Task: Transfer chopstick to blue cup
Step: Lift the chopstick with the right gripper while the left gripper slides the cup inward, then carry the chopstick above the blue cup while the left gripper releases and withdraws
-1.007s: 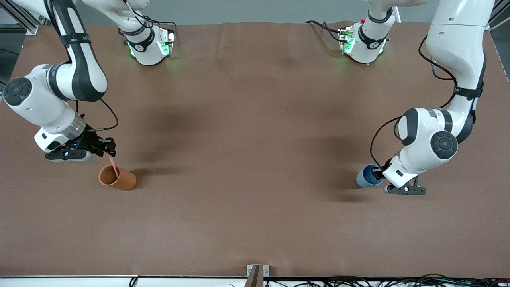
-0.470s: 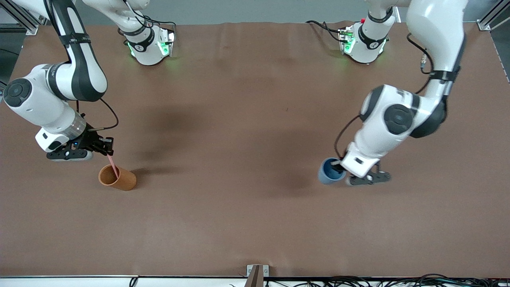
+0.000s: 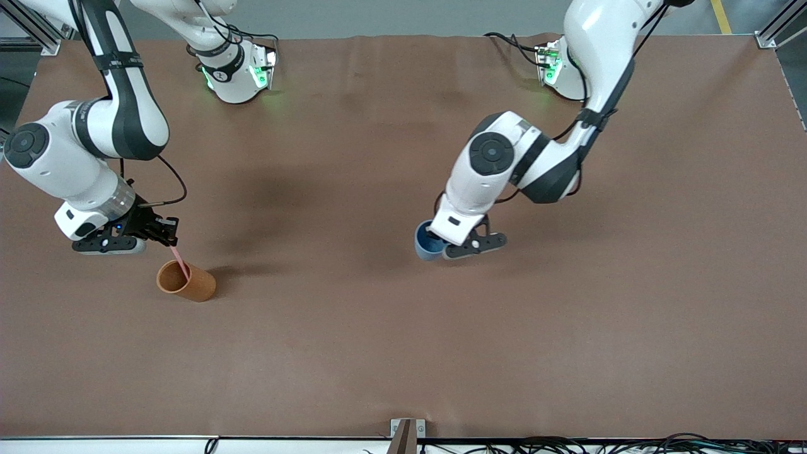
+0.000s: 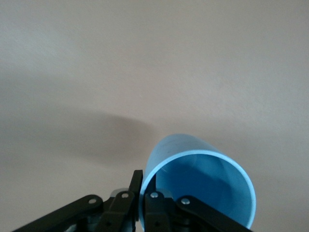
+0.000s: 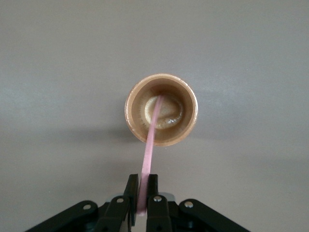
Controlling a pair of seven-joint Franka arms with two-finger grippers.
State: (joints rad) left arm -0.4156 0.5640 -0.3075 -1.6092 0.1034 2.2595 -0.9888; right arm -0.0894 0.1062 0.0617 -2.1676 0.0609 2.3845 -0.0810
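The pink chopstick (image 3: 180, 260) stands slanted in the orange-brown cup (image 3: 192, 287), its lower end on the cup's bottom. My right gripper (image 3: 171, 243) is over that cup and shut on the stick's upper end. In the right wrist view the chopstick (image 5: 150, 140) runs from the gripper (image 5: 143, 180) down into the cup (image 5: 161, 77). My left gripper (image 3: 436, 241) is shut on the rim of the blue cup (image 3: 425, 250) over the middle of the table. In the left wrist view, one finger of the gripper (image 4: 143, 176) is inside the blue cup (image 4: 207, 193) and one outside.
The brown table (image 3: 391, 353) carries only the orange-brown cup, toward the right arm's end. Both arm bases stand along the table's edge farthest from the front camera. A small metal bracket (image 3: 406, 429) sits at the table's nearest edge.
The left arm has carried the blue cup from its own end of the table toward the middle. The right gripper's fingers have closed onto the chopstick; that arm has barely moved.
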